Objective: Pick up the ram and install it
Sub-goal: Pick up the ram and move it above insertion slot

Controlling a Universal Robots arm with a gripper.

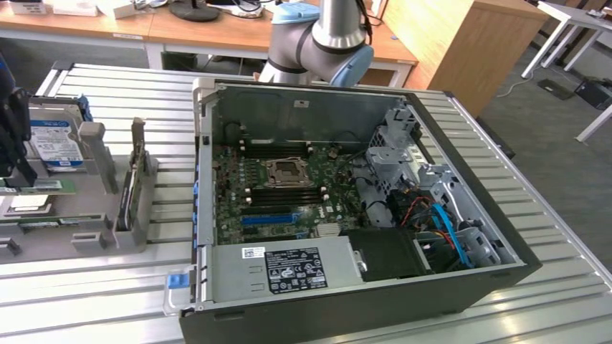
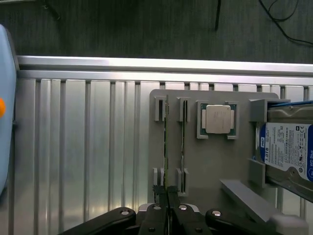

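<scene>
Of two slim green ram sticks, one stands on edge in slots of a grey holder (image 2: 215, 166). In the wrist view one ram (image 2: 165, 142) runs straight up to my gripper (image 2: 167, 192), and the second stick (image 2: 182, 142) stands beside it. The dark fingers (image 2: 157, 208) are pressed together, shut, over the near end of the first stick, which is lifted out of its slots. In the exterior view the gripper (image 1: 21, 170) hangs at the far left over the holder, holding a green ram strip (image 1: 36, 185). The open computer case (image 1: 316, 100) lies in the middle with its motherboard (image 1: 277, 193) exposed.
On the holder a silver processor (image 2: 217, 119) sits next to the ram slots, and a hard drive with a blue label (image 2: 288, 152) lies beyond it. A card (image 1: 127, 190) stands upright between holder and case. The arm's base (image 1: 320, 43) rises behind the case on a ribbed metal table (image 2: 88, 147).
</scene>
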